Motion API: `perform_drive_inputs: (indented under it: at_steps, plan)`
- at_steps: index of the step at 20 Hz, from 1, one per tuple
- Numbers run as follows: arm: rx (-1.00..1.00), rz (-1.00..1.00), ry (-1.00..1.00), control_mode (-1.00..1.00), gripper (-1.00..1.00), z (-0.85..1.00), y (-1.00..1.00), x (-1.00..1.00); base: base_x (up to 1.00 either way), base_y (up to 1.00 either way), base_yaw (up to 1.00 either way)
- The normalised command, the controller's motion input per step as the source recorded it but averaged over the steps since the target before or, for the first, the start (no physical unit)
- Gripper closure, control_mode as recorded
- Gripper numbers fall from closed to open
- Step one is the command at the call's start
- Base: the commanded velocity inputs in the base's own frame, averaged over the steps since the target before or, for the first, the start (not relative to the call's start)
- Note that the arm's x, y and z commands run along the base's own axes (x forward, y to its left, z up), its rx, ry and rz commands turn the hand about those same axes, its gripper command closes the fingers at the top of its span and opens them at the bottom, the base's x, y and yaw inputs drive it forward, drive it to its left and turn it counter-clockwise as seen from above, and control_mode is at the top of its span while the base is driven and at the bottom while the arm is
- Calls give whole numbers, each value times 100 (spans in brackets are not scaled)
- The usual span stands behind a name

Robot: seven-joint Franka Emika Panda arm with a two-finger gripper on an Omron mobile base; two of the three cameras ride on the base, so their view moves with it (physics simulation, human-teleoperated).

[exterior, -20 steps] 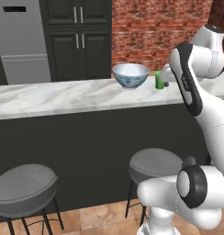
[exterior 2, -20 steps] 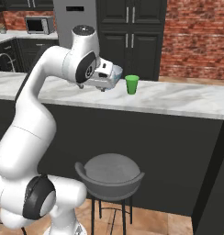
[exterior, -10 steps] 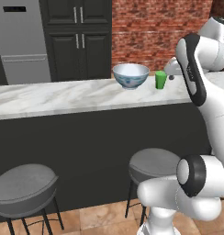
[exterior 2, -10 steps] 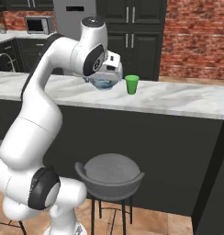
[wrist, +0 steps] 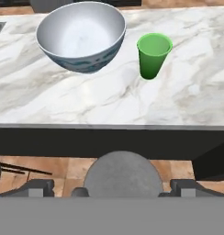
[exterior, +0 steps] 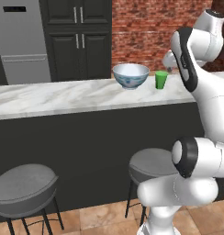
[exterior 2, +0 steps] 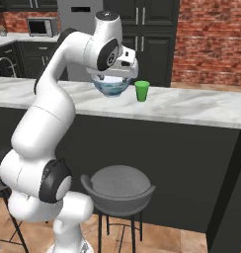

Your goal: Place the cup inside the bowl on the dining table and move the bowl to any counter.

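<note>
The small green tapered cup (wrist: 153,55) stands upright just right of the round blue-patterned white bowl (wrist: 81,36) on the marble surface (wrist: 109,96); the pincer's state cannot be told.

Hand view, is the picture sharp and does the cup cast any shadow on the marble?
Hand view: the cup and the bowl look fairly sharp, with even flat lighting and no glare; only a faint soft shadow lies on the dining table. Left base view: softer, slightly blurred edges all over.
</note>
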Motion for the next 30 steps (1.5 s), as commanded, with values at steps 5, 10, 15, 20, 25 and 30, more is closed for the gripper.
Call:
perform_drive_inputs:
  at_steps: [5,10,15,20,25,30]
  plan:
    - [-3,0,0,-100,-100,-1,-15,67,0,0,0]
    - [0,0,1,-100,-100,-4,-23,70,0,0,0]
    - [0,0,4,-100,-100,-2,-25,53,0,0,0]
    - [0,0,0,-100,-100,0,-29,42,0,0,0]
    - [0,0,0,-100,-100,0,-21,30,0,0,0]
    - [0,0,0,-100,-100,-7,-19,36,0,0,0]
